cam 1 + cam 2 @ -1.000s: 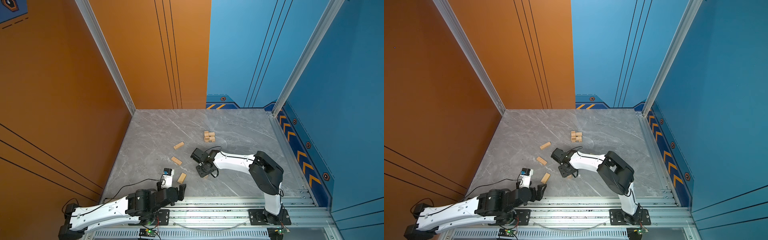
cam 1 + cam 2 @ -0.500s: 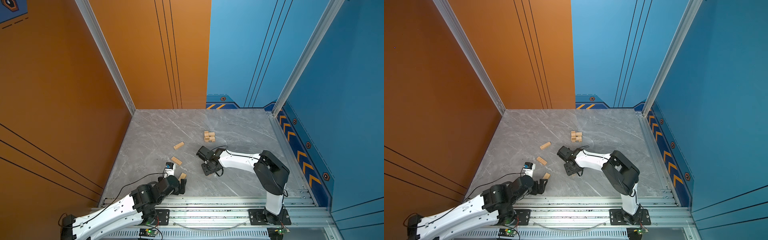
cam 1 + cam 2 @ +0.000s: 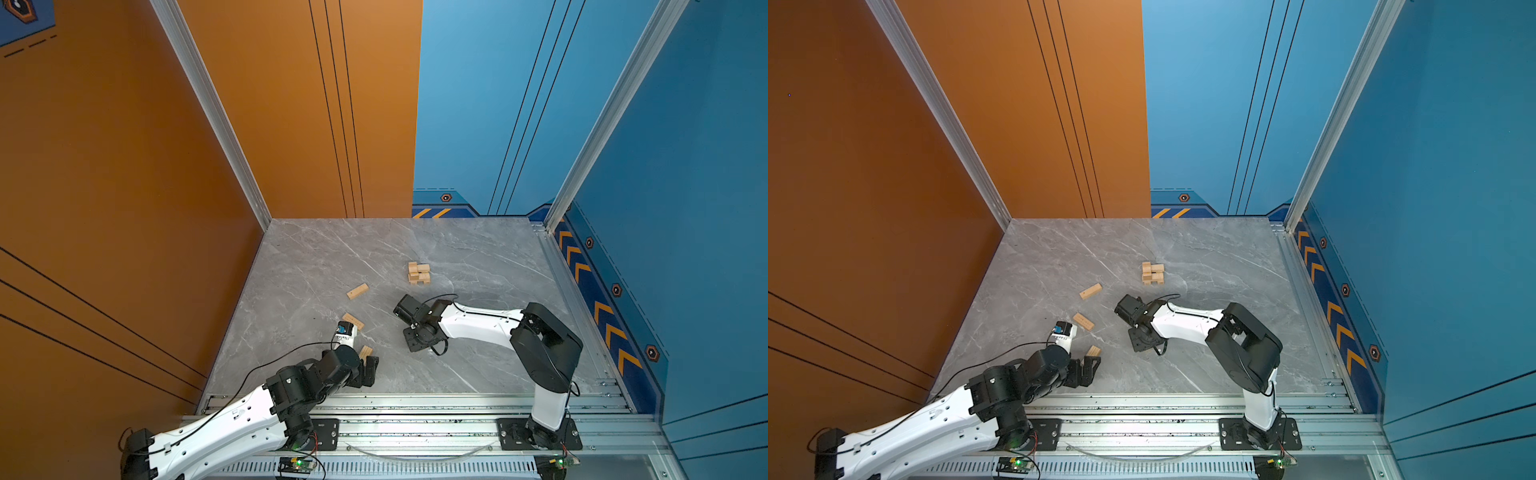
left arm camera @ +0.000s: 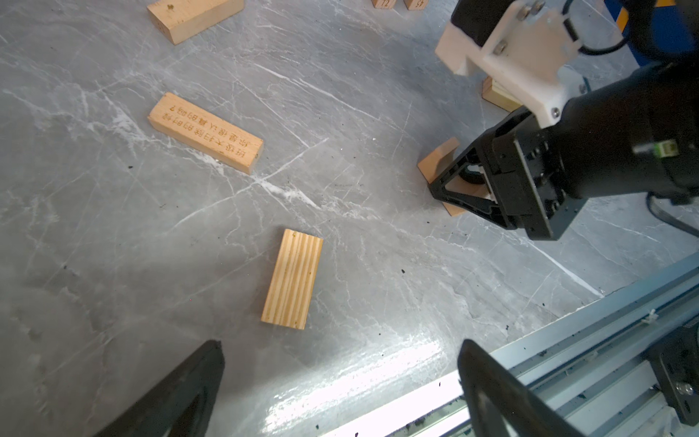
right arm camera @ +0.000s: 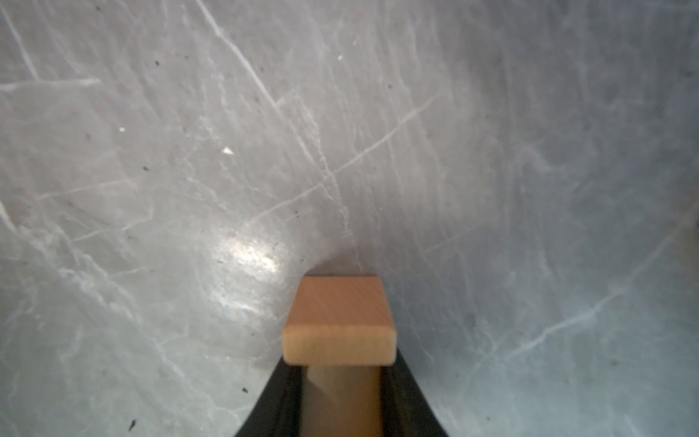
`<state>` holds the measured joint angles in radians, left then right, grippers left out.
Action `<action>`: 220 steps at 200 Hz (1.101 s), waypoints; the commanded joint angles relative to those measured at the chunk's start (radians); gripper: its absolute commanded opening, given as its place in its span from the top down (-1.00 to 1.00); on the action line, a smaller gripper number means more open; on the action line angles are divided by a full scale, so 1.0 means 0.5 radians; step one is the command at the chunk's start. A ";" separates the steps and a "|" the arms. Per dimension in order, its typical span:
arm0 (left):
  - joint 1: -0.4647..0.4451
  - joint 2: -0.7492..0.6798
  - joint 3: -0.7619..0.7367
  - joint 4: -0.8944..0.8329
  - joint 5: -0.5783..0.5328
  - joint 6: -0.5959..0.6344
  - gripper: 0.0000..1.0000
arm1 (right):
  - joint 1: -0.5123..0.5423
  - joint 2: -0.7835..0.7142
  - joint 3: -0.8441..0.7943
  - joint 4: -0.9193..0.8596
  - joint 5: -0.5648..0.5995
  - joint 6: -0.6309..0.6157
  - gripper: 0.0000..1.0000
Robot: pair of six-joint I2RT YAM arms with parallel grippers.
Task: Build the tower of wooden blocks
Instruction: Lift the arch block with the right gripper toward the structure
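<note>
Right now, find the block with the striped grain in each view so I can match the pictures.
Both top views: the striped block lies on the table, near its front edge and left of centre.
Left wrist: near the middle of the picture, lying flat.
Right wrist: not in it.
Shared landmark: the engraved block, its nearest neighbour, shows in the same three views.

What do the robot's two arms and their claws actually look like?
Both arms have smooth white shells, the left arm and right arm alike, joined by chunky black joints. A thin black cable trails beside each. The left gripper and right gripper are black, each with two tapering, open-framed fingers. A white camera bracket sits at each wrist.
</note>
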<state>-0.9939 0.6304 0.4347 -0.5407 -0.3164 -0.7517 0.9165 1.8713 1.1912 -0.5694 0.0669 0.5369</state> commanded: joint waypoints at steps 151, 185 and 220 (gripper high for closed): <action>0.407 0.748 0.424 0.420 0.380 0.359 -0.96 | -0.512 -0.128 -0.033 -0.062 -0.220 -0.164 0.49; 0.441 0.932 0.502 0.528 0.454 0.406 -0.96 | -0.555 -0.160 0.021 -0.117 -0.237 -0.207 0.50; 0.479 1.017 0.578 0.551 0.499 0.444 -0.96 | -0.676 -0.163 0.188 -0.192 -0.290 -0.284 0.50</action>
<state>-0.7719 1.1255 0.6777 -0.2920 -0.1028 -0.5640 0.6239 1.8339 1.2114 -0.6147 -0.0498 0.4377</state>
